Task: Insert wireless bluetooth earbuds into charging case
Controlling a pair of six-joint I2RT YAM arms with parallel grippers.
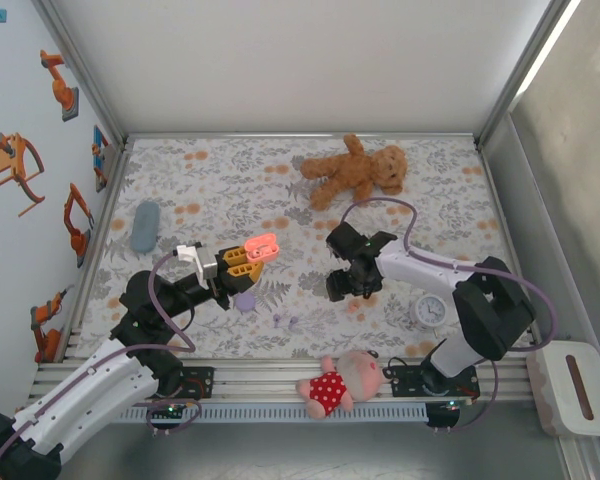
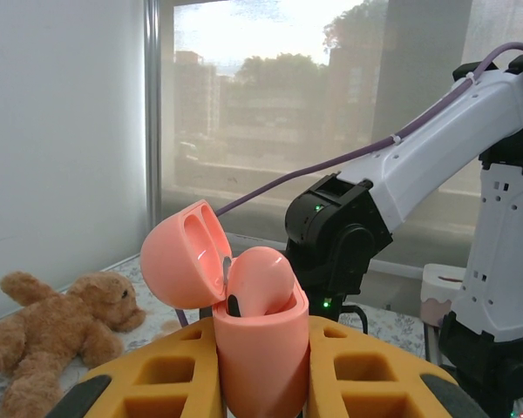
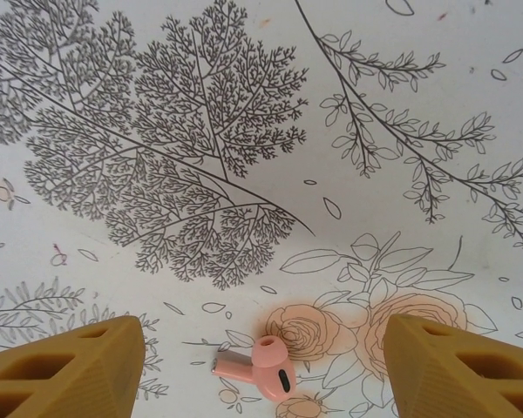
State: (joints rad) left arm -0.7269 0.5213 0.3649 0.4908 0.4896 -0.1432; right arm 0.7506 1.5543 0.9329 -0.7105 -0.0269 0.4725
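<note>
In the top view, the left gripper (image 1: 248, 257) is clenched on the open coral plastic charging case (image 1: 263, 246) and holds it off the floral tablecloth (image 1: 430, 190), lid toward the back of the table. The right gripper (image 1: 348, 277) hangs low over the cloth, well apart from the case. A small lilac rounded case (image 1: 245, 300) lies on the cloth just below the left gripper.

From the left wrist, we see the charging case (image 2: 260, 348) upright between the yellow fingers (image 2: 157, 374), its lid tipped back. What looks like one pink bud (image 2: 261, 279) sits in a socket.

From the right wrist, the small orange-pink plastic earbud (image 3: 263, 366) lies on its side on the cloth, stem to the left. The right gripper (image 3: 261, 329) is released, and its yellow fingertips (image 3: 78, 366) stand apart on either side of the bud without touching it.

We judge the step in hand to be picking up the second bud. The next move calls for a short descent and a gentle pinch across the bud's body. We would then carry it to the case and put it stem-first into the free socket.
</note>
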